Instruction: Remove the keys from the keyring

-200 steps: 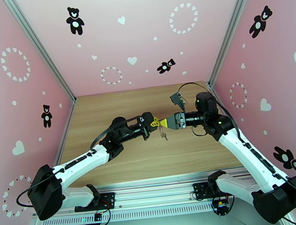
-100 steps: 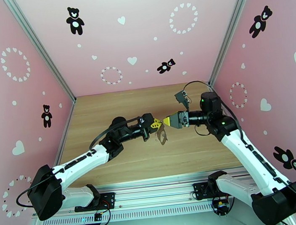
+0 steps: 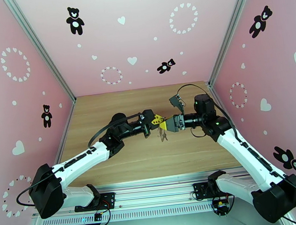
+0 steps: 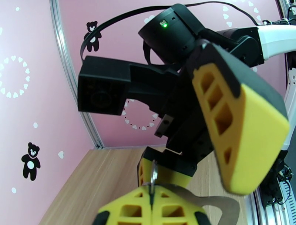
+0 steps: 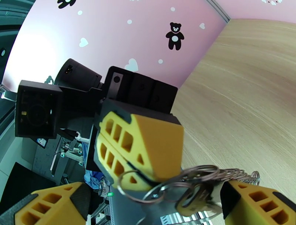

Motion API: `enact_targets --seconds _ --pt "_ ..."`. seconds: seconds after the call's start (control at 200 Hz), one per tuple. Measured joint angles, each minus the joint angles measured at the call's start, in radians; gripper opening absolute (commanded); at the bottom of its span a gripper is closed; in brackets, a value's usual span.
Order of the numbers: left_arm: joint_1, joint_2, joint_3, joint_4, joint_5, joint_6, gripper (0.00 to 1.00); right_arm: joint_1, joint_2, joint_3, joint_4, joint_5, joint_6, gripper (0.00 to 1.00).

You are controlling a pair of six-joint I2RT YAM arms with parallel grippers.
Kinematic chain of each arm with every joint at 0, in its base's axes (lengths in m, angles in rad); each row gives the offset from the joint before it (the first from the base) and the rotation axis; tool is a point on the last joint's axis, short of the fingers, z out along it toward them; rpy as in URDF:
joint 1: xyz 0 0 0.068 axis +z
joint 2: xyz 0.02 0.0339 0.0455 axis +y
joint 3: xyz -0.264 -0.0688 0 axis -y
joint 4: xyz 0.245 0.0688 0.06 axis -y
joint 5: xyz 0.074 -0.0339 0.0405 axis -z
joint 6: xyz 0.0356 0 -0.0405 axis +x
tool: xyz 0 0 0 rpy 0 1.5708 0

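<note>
Moved back in since half a second ago, the right gripper (image 3: pixel 165 123) is spread wide, its fingers flanking the left gripper (image 3: pixel 158 119), which is clamped on the keyring (image 5: pixel 207 173). Bare table (image 3: pixel 124 164) is left all round the left gripper. Beside its fingertips the keys (image 5: pixel 198 200) are blurred and partly cut off
</note>
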Motion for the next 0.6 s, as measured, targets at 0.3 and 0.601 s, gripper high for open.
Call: enact_targets --seconds 0.3,0.601 --pt "0.001 0.0 -0.002 -0.002 0.0 0.0 0.0 0.0 -0.065 0.0 0.02 0.0 0.038 0.87" --pt "0.001 -0.012 -0.011 -0.005 0.0 0.0 0.0 -0.002 -0.074 0.0 0.042 0.012 0.08 0.74"
